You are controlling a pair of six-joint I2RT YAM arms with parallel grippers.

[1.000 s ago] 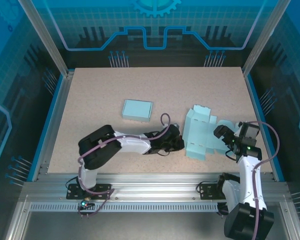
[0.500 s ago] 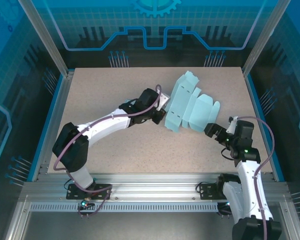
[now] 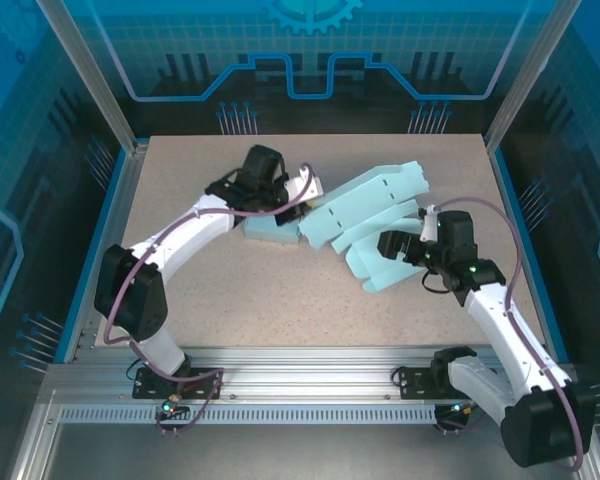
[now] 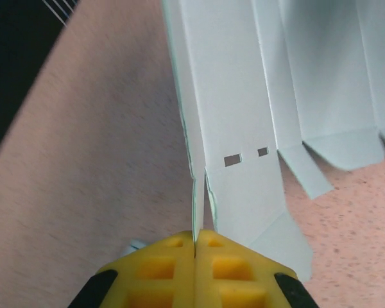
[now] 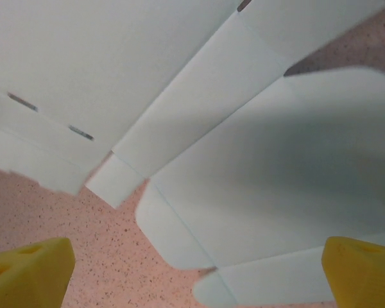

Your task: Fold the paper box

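The flat light-blue paper box blank (image 3: 375, 205) hangs unfolded over the table's middle, tilted, with its lower flaps (image 3: 380, 272) near the surface. My left gripper (image 3: 301, 207) holds its left end. In the left wrist view the yellow fingers (image 4: 160, 269) are shut on a thin edge of the blank (image 4: 237, 96), which stretches away with two small slots. My right gripper (image 3: 388, 244) is above the blank's lower right part. In the right wrist view it (image 5: 197, 273) is open, with the rounded flaps (image 5: 256, 192) between and above its fingertips (image 5: 29, 269).
A second, folded light-blue box (image 3: 264, 231) lies on the table partly under my left arm. The speckled tabletop (image 3: 240, 300) stretches to the front. Metal frame posts and blue walls border the table on all sides.
My left gripper has carried the blank from the front middle up and toward the back left, opening it out. My right arm has swung left and in over the blank.
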